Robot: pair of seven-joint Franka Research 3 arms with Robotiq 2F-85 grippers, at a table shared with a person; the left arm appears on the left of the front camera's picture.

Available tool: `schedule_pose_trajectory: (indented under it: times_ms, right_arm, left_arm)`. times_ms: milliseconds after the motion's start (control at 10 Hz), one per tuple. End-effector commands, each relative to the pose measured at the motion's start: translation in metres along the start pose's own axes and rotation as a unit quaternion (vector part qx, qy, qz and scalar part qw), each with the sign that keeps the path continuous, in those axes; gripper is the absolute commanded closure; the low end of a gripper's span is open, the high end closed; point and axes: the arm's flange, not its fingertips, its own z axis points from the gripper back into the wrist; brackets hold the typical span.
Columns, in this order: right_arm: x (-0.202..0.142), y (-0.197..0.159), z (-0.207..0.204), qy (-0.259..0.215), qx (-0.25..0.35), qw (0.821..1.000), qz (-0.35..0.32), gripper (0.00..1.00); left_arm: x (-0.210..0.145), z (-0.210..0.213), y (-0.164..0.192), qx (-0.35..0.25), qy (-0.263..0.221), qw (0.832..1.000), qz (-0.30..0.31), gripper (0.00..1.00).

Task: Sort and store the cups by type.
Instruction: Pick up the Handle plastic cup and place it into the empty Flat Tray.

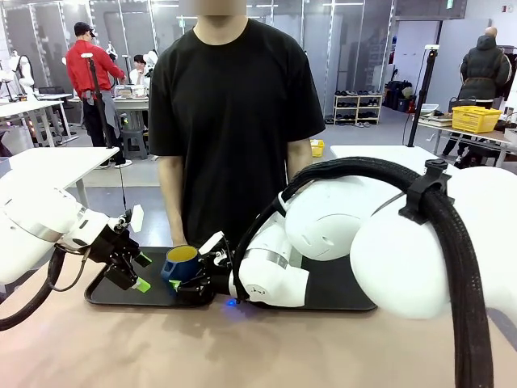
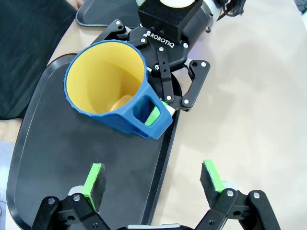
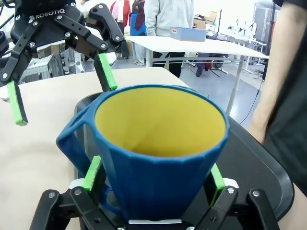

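A dark blue handled cup [image 1: 181, 263] with a yellow inside stands on the left black tray [image 1: 113, 296]. My right gripper [image 1: 188, 283] is open, its fingers reaching along both sides of this cup [image 3: 158, 143]. One green pad [image 3: 91, 173] sits by the handle and the other pad [image 3: 216, 178] lies close to the opposite wall. The left wrist view shows that pad through the opening of the cup's [image 2: 108, 86] handle. Left of the cup, my left gripper [image 1: 142, 272] hangs open and empty over the tray's edge [image 2: 160, 158].
A second black tray [image 1: 343, 293] lies to the right, partly behind my right arm. A person [image 1: 234, 105] in a black shirt stands at the far edge, just behind the trays. Bare tan tabletop [image 2: 249, 115] stretches in front of the trays.
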Motion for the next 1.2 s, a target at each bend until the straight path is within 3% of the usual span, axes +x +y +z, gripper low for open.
schedule_pose_trajectory:
  times_ms: [0, 1100]
  right_arm:
    - [0.004, 0.006, 0.007, 0.001, -0.01, 1.0, 0.007, 0.0]
    - [0.01, 0.029, 0.04, 0.029, -0.035, 0.999, -0.002, 0.0]
  left_arm:
    - [0.001, 0.001, 0.001, 0.002, -0.001, 1.0, -0.004, 0.0]
    - [0.001, 0.001, 0.001, 0.002, -0.001, 1.0, -0.004, 0.0]
